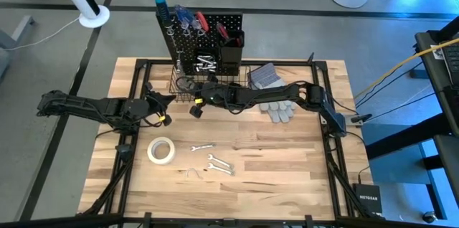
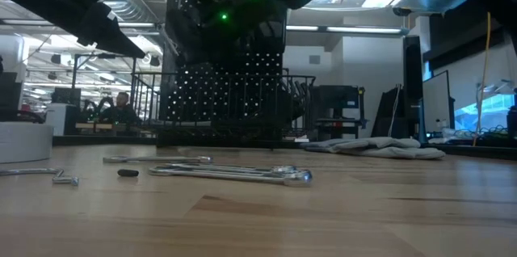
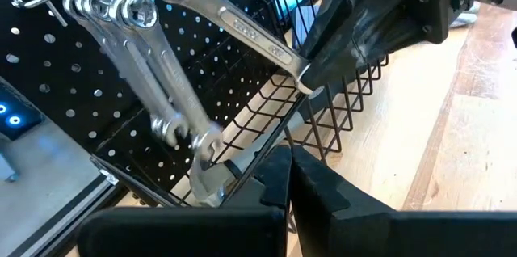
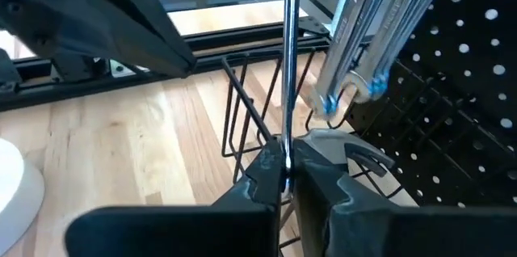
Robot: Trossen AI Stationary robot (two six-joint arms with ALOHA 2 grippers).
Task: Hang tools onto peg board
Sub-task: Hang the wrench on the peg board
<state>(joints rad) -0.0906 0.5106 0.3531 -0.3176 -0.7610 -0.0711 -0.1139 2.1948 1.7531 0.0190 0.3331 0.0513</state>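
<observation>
The right gripper point(image 4: 287, 168) is clamped on the shank of a silver wrench point(image 3: 234, 23), pinching it near its lower end so the ring end stands up free toward the peg board point(image 1: 215, 31). That grip makes sense: the ring has to slide over a hook, so the fingers stay well away from it. In the left wrist view the ring sits close beside the hook point(image 3: 36, 0) that already carries several hanging wrenches point(image 3: 153, 87), but not yet on it, as far as I can judge.

The left gripper point(image 3: 289, 180) is closed with nothing between its fingers, held near the wire basket point(image 1: 188, 88) at the board's foot, just across from the right one; it looks to be waiting, or watching the hook with its camera.

Farther out on the worktop point(image 1: 287, 171) lie the tools not yet hung: a white tape roll point(image 1: 161, 150), three loose wrenches point(image 1: 219, 165) near the middle and a small bent piece point(image 1: 192, 173) beside them. Grey gloves point(image 1: 276, 110) lie under the right arm. Red- and blue-handled screwdrivers point(image 1: 190, 19) already stand at the top of the board
</observation>
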